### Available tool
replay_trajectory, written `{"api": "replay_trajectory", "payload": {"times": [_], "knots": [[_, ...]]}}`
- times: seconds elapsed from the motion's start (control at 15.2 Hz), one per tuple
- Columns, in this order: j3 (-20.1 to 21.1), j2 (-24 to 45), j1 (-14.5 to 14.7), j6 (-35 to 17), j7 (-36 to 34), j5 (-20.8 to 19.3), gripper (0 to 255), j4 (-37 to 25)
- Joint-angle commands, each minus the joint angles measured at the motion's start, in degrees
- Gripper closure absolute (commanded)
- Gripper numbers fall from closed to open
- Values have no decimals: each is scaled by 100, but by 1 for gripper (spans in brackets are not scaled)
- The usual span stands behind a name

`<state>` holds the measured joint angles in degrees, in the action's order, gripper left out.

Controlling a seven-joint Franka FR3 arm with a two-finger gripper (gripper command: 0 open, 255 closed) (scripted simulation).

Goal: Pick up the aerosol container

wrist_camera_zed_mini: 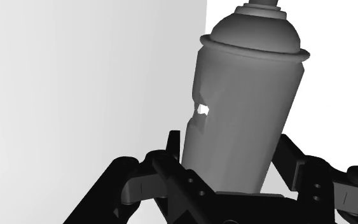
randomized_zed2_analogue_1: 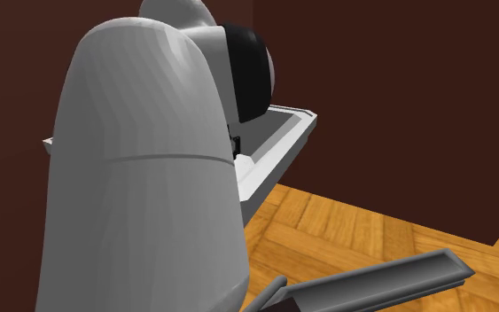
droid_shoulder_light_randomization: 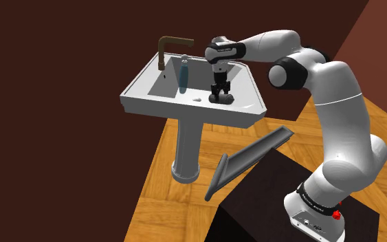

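In the wrist view the black jaws are closed narrow on the grey aerosol container point(wrist_camera_zed_mini: 244, 108), with one finger against each side of its body. The container is low over the flat rim of the white sink point(droid_shoulder_light_randomization: 137, 96), beside the basin. Whether it is raised off the rim cannot be told. The grasp seems done and the lift is left. Farther back stand a blue bottle point(droid_shoulder_light_randomization: 183, 74) and the brown faucet point(droid_shoulder_light_randomization: 164, 49).

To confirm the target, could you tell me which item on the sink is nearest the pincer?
The dark grey dome-topped aerosol can, right at the black pincer; the slim blue item stands apart in the white basin.
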<state>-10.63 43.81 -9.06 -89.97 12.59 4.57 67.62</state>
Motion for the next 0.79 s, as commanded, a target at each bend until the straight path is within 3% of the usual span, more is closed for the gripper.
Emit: {"api": "replay_trajectory", "payload": {"times": [0.0, 0.73], "knots": [[-5, -48, -2, 132, -1, -7, 255, -83], [-20, -158, -29, 762, -1, -27, 255, -607]]}}
